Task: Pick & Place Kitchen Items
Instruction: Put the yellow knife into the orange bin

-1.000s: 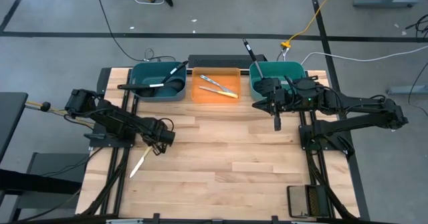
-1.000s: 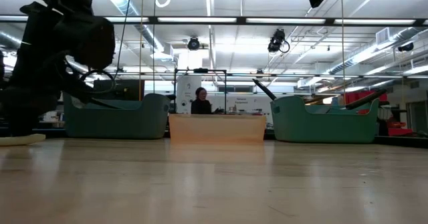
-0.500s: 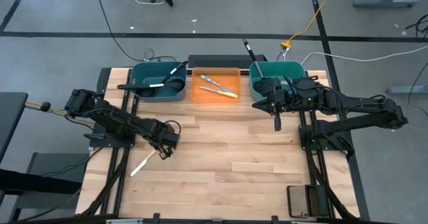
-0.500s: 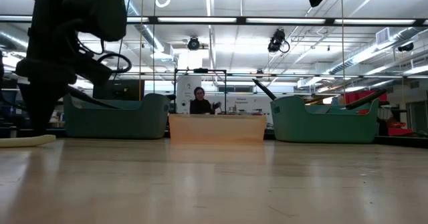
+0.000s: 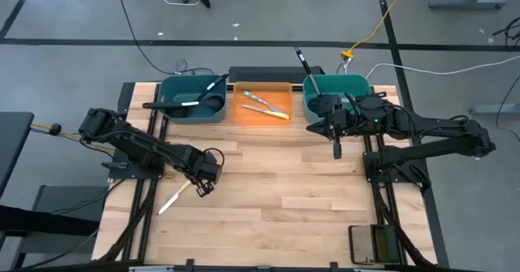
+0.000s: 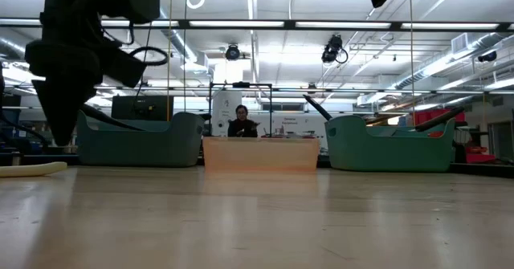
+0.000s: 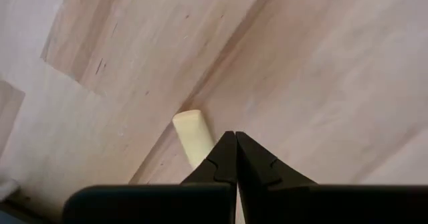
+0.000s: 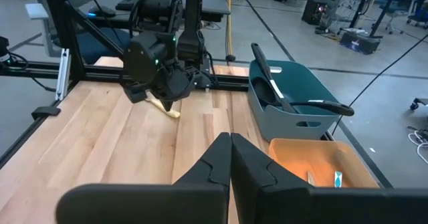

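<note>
Right now my left pincer (image 5: 204, 185) hangs over the yellow-handled knife (image 5: 173, 197) lying on the counter (image 5: 276, 199), well out from the orange bin (image 5: 262, 105) toward the near left. Its fingers (image 7: 224, 158) are pressed together with nothing between them, and the wrist view shows the handle's blunt end poking out just past the tips. To pick this up well I judge I need to spread the fingers first, line them across the slim handle rather than along it, and come down until the pads straddle it before closing; a grip near the handle's middle should keep the blade from swinging on the way to the orange bin, where another knife and a fork already lie.

My right pincer (image 5: 336, 152) waits just in front of the right teal bin (image 5: 335, 89), beside the orange bin, also closed and empty. The left teal bin (image 5: 192, 100) on the orange bin's other side holds black utensils (image 5: 180, 104).

Compared with a second ago, my left arm has slid along the knife toward the handle's end. The knife has shifted a little, and the right arm has stayed put.
</note>
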`<action>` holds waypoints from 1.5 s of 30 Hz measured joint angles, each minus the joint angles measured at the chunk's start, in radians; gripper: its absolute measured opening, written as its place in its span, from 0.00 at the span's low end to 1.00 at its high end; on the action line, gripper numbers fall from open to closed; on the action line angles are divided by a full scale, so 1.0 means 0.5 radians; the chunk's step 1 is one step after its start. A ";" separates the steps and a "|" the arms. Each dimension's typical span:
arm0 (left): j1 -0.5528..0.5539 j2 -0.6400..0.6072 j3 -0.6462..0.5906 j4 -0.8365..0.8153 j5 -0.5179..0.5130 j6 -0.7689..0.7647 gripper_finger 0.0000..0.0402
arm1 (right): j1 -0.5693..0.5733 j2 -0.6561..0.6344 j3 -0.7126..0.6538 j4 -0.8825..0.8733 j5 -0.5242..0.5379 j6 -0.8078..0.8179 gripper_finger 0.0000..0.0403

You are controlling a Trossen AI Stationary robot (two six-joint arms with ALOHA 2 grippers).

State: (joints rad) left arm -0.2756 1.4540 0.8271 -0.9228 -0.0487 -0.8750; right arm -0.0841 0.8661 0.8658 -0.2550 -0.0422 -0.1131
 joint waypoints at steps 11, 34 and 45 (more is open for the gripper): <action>0.000 0.000 0.259 0.010 -0.006 0.257 0.01 | 0.000 0.000 0.000 0.000 0.000 0.000 0.02; -0.131 -0.130 0.368 0.040 0.069 0.763 0.00 | 0.000 0.000 0.000 0.000 0.000 -0.001 0.02; -0.198 -0.415 0.368 -0.134 -0.030 0.759 0.00 | 0.000 0.000 0.000 0.001 0.000 0.017 0.02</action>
State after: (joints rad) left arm -0.3748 1.2466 1.0111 -0.9901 -0.0635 -0.4957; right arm -0.0841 0.8661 0.8658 -0.2546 -0.0422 -0.1048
